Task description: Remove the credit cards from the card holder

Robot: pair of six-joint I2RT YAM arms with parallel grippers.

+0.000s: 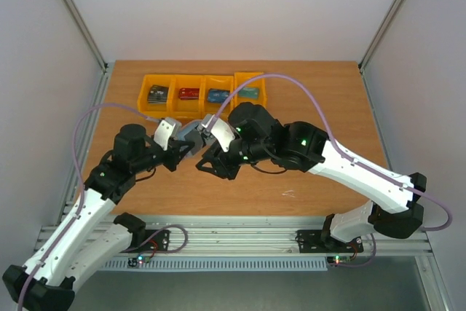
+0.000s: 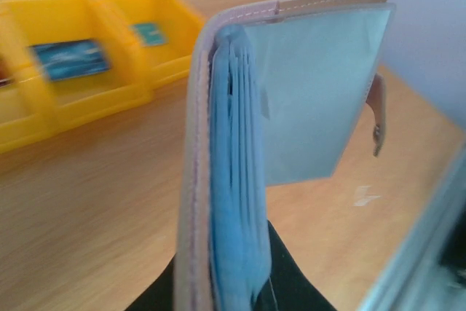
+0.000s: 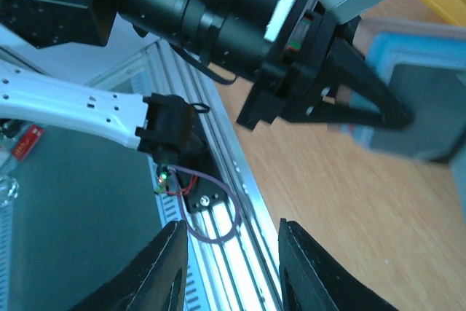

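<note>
Card holder [image 2: 226,180] hangs lifted off the bench [image 1: 306,180], midway between the two arms. It is pinched low down by the left jaws, whose black fingers [image 3: 364,100] are closed on its blue-grey body. It stands on edge, pink outer side to the left in the left wrist view, with a pale inner leaf swung open. That is probably so the pocket mouths face the other arm and a card can be drawn out in free air. Right jaws stand part open near it with nothing between them, seemingly ready to reach in. None of the credit cards can be told apart from the pocket layers. Yellow bins [image 1: 204,92] at the back hold coloured card-like things, perhaps the drop place. No writing or brand is legible anywhere.
</note>
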